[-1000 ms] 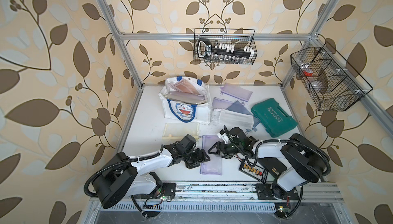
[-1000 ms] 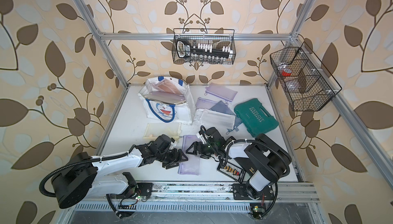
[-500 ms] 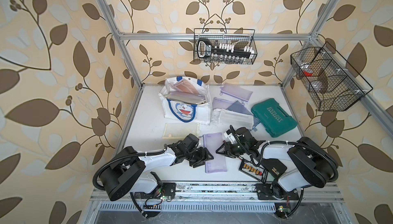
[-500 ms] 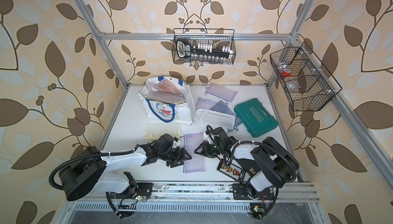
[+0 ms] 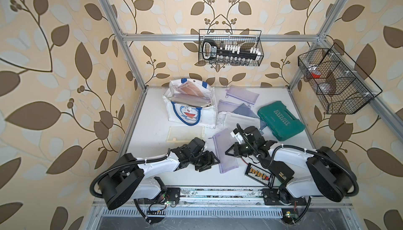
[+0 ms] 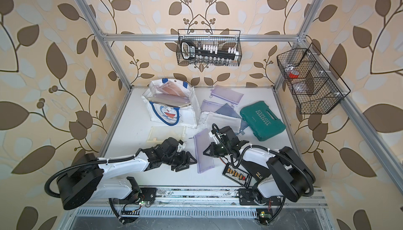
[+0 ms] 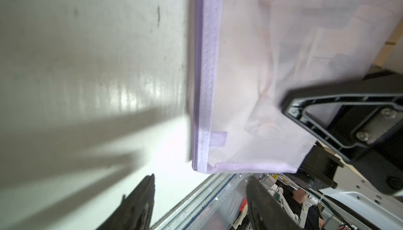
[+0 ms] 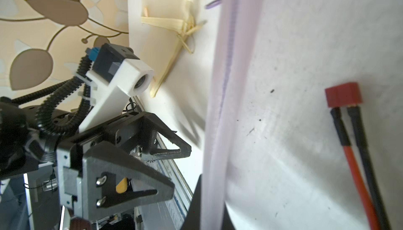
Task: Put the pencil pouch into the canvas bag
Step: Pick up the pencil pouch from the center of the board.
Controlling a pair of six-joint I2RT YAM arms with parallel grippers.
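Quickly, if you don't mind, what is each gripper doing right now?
Left gripper: open, holding nothing.
Right gripper: closed on the purple pencil pouch.

Pencil pouch [image 7: 261, 65] blurred, cut by 2 frame edges, L wrist view.

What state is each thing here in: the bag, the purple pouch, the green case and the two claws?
White canvas bag with blue handles: upright, open, pouches inside.
Purple mesh pencil pouch: pinched at one edge.
Green plastic tool case: closed, lying flat.
Left gripper: open, beside the pouch.
Right gripper: shut on the pouch.
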